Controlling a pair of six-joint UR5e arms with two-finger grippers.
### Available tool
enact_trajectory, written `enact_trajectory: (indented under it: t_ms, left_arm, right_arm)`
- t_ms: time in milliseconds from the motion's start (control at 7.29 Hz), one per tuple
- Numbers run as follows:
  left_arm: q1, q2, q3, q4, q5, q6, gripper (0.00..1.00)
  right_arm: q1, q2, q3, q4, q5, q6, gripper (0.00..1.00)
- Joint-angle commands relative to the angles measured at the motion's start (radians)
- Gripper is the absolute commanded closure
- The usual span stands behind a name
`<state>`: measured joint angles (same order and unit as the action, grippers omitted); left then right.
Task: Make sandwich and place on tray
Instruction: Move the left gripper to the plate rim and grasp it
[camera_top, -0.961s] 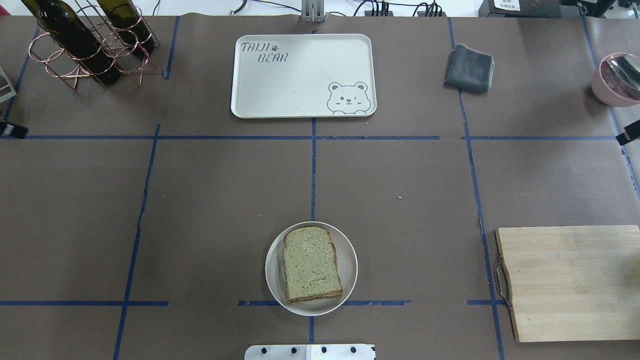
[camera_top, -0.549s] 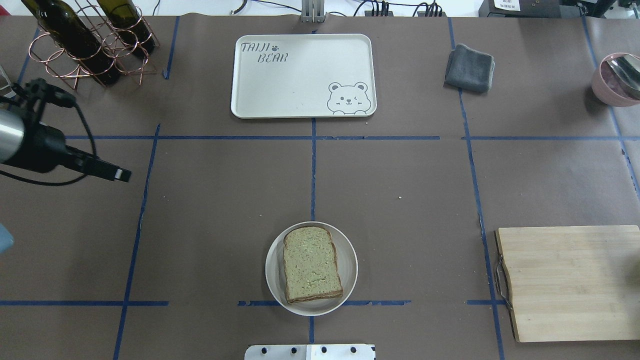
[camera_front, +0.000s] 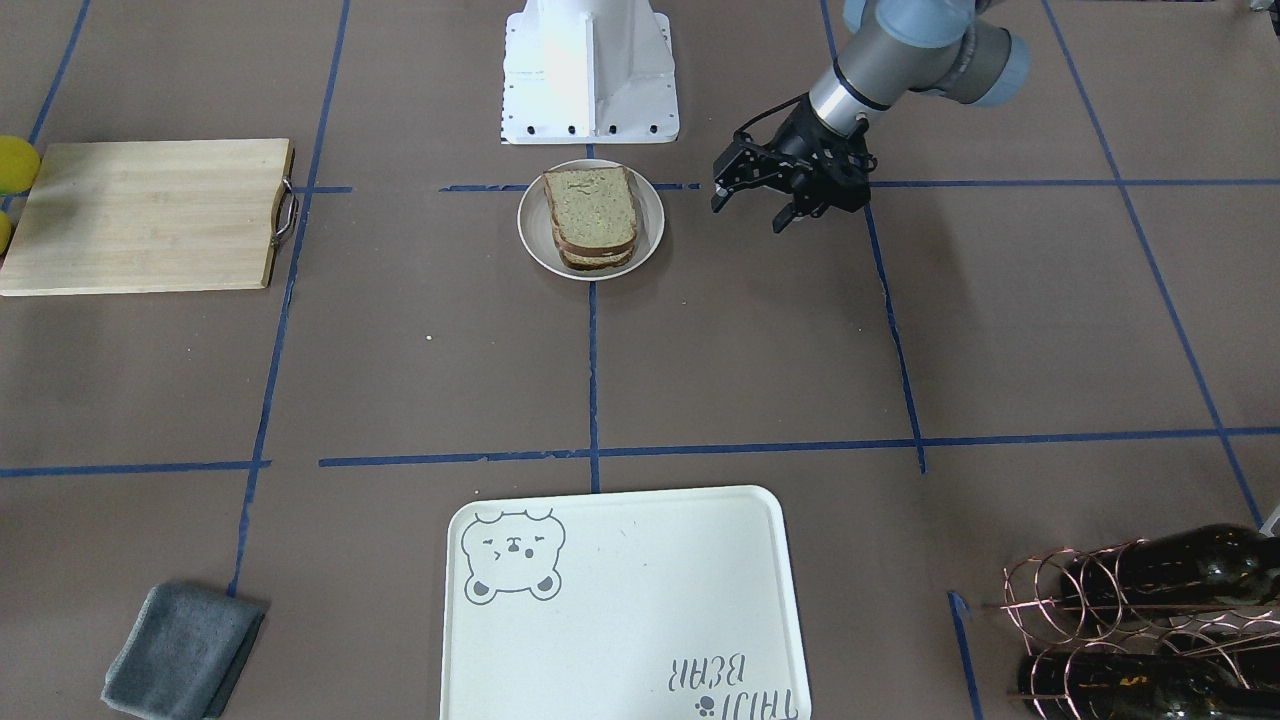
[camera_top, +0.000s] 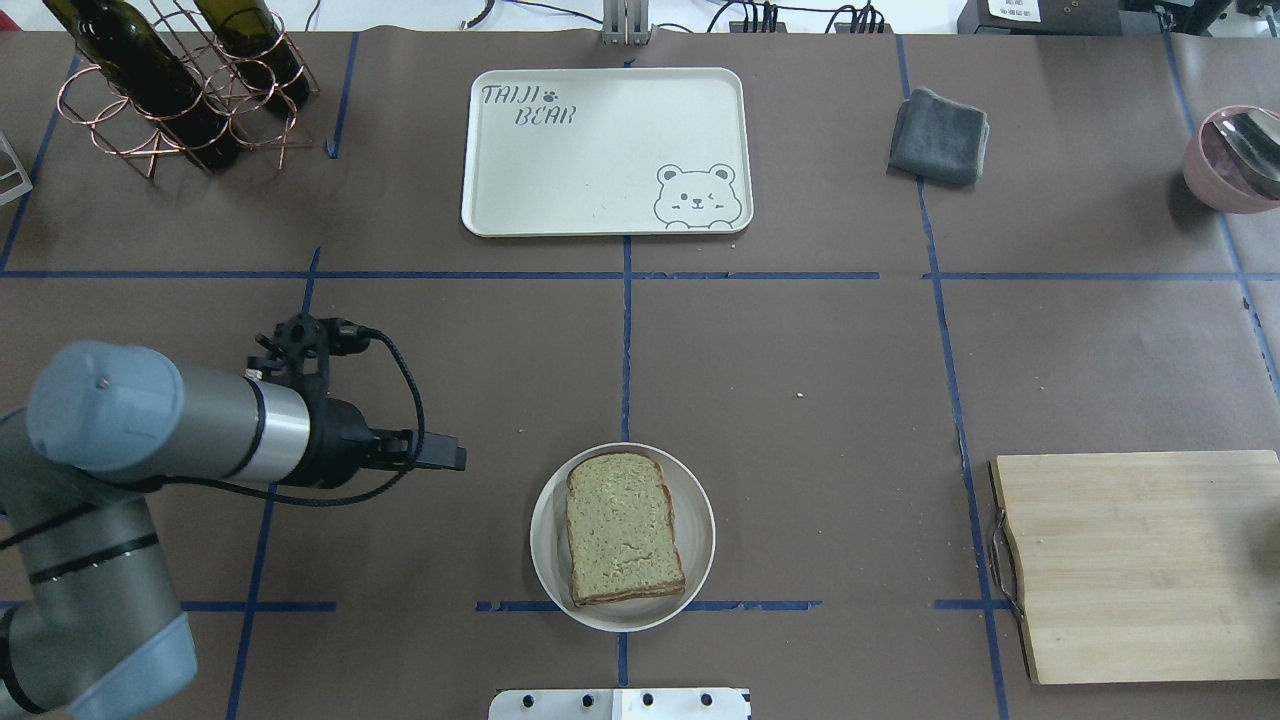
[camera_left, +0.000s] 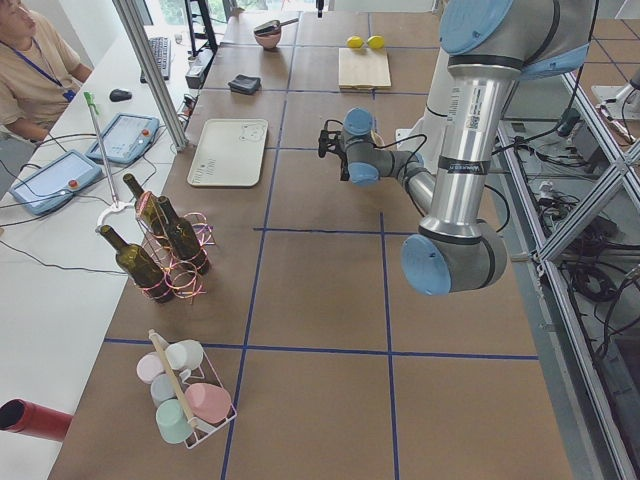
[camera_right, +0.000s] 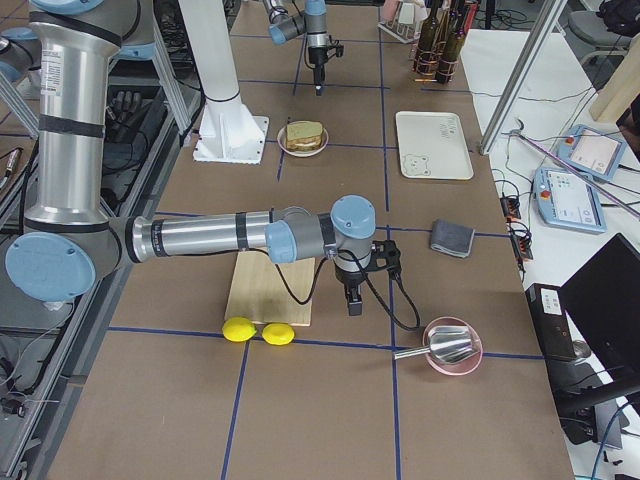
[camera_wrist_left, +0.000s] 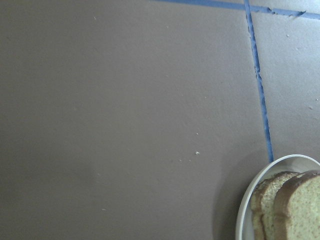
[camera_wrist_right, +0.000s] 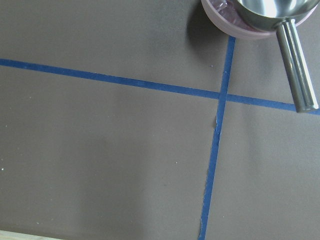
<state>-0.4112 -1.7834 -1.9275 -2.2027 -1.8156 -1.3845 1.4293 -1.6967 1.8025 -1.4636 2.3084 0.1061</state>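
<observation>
The left gripper (camera_top: 452, 465) hangs over the table's left half, toward the robot-side edge. Its fingers are spread and hold nothing. It is near the plate (camera_top: 697, 530) but not touching it. The sandwich (camera_top: 625, 528) lies on that plate at the middle of the robot-side edge. The tray (camera_top: 600, 150) sits at the middle of the far edge, well apart from the sandwich. At the right end the right gripper (camera_right: 355, 303) hangs between the board (camera_right: 265, 295) and the bowl (camera_right: 452, 350). Its fingers are spread.
</observation>
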Motion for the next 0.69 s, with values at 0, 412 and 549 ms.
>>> enact_trajectory:
  t_ms: [0, 412, 549]
  left_arm:
    - [0.083, -0.106, 0.077, 0.059, 0.120, -0.108, 0.30]
    - [0.130, -0.114, 0.096, 0.060, 0.130, -0.133, 0.36]
    - [0.141, -0.126, 0.099, 0.060, 0.130, -0.133, 0.49]
  right_arm:
    - [0.002, -0.004, 0.003, 0.000, -0.001, 0.000, 0.00]
    - [0.003, -0.004, 0.003, 0.000, -0.001, 0.000, 0.00]
    - [0.005, -0.004, 0.003, 0.000, -0.001, -0.002, 0.00]
